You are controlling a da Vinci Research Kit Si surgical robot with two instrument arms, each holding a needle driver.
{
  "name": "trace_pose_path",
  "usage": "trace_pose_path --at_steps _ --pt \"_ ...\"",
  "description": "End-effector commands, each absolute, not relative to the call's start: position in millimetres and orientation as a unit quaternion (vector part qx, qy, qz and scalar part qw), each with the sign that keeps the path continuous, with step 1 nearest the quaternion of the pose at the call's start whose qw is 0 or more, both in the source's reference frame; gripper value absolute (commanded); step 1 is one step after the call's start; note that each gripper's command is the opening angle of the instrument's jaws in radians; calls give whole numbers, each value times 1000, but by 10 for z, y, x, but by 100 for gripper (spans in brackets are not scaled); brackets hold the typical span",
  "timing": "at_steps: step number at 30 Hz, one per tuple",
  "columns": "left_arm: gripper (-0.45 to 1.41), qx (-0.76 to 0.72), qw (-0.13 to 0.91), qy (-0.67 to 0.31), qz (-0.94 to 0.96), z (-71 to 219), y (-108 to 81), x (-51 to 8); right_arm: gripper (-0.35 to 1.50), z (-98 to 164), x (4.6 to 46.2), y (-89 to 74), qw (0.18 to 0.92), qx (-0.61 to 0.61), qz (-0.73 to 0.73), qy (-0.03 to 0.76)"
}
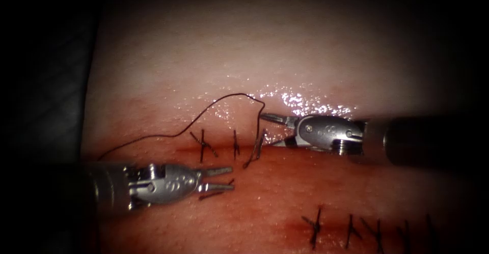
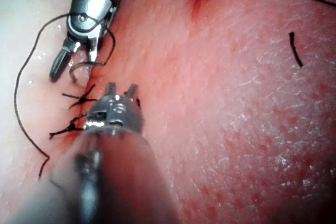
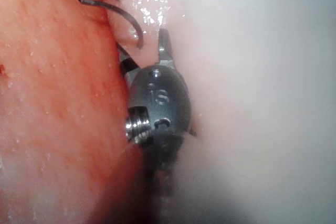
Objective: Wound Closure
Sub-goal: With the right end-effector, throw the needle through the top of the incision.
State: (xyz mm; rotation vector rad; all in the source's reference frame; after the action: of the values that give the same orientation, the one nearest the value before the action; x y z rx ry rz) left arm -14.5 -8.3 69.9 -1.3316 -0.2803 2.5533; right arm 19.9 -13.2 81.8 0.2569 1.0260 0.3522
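At the centre of the endoscope frame the curved needle [image 1: 256,149] stands steeply across the cut [image 1: 224,151], just left of the right tool [image 1: 272,130], whose jaws gape empty, nearer than the left tool [image 1: 224,178], also parted and empty.

Needle [image 1: 254,153] tip hidden in tissue [image 1: 305,55]

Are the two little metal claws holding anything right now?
No. The left tool and the right tool have open jaws holding nothing. The needle stands in the tissue at the cut.
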Motion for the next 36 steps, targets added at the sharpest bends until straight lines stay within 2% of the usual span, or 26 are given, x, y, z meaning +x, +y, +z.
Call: trace_pose_path --at_steps 1,10,12,18,28,32,36 --pt "-6 -460 122 -98 874 705 -84 -151 131 808 206 -124 842 101 163 504" --pt "-5 -466 124 -96 871 707 -75 -173 123 730 216 -114 825 -22 127 550" --pt "-5 -468 124 -93 870 709 -73 -180 136 718 222 -111 830 -45 126 541" --pt "-5 -469 122 -88 870 729 -72 -189 138 695 232 -98 829 -76 120 540" --pt "-5 -466 112 -96 873 743 -86 -188 130 700 269 -104 823 -121 41 554" --pt "-5 -464 111 -99 873 739 -91 -186 111 696 278 -111 817 -138 10 560" --pt "-5 -464 111 -99 873 738 -92 -187 103 689 280 -113 814 -157 -11 559"
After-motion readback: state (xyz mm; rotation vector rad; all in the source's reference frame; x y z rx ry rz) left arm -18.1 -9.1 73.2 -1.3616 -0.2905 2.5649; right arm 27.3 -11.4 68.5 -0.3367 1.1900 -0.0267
